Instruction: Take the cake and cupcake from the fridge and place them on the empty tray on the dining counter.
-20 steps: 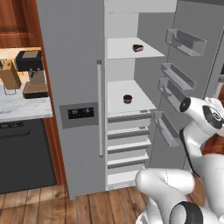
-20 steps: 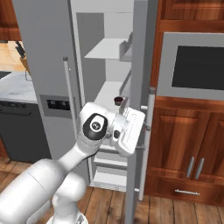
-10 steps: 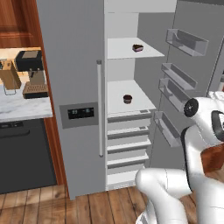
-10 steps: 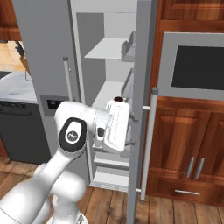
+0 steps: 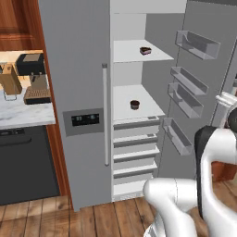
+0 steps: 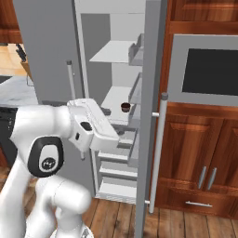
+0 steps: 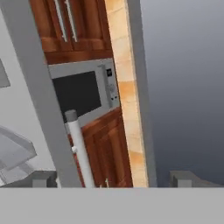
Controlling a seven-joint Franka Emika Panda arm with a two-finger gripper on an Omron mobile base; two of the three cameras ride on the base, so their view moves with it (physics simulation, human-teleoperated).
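Note:
The grey fridge (image 5: 78, 69) stands with its right door (image 5: 208, 55) swung open. On the upper shelf lies the tiny cake (image 5: 145, 50), a brown slice with a pink layer. The round dark cupcake (image 5: 134, 104) (image 6: 125, 107) sits one shelf lower. My white hand (image 6: 95, 125) hangs in front of the open compartment, left of the door's edge (image 6: 151, 93), below and short of the cupcake. In the hand view my gripper (image 7: 116, 181) is open, nothing between its fingertips, facing the door edge (image 7: 39, 87) and its bar handle (image 7: 81, 148). The tray and dining counter are out of view.
Clear door bins (image 5: 187, 97) jut from the open door. A wall oven (image 6: 204, 69) and wood cabinets (image 6: 200, 158) stand right of the fridge. Left of it, a marble wall counter (image 5: 18, 113) carries a coffee machine (image 5: 33, 76) above a dark dishwasher (image 5: 23, 166).
The arm has swung: in the right base view my hand has drawn left, away from the door's edge. The gripper stays open. Cake and cupcake have not moved.

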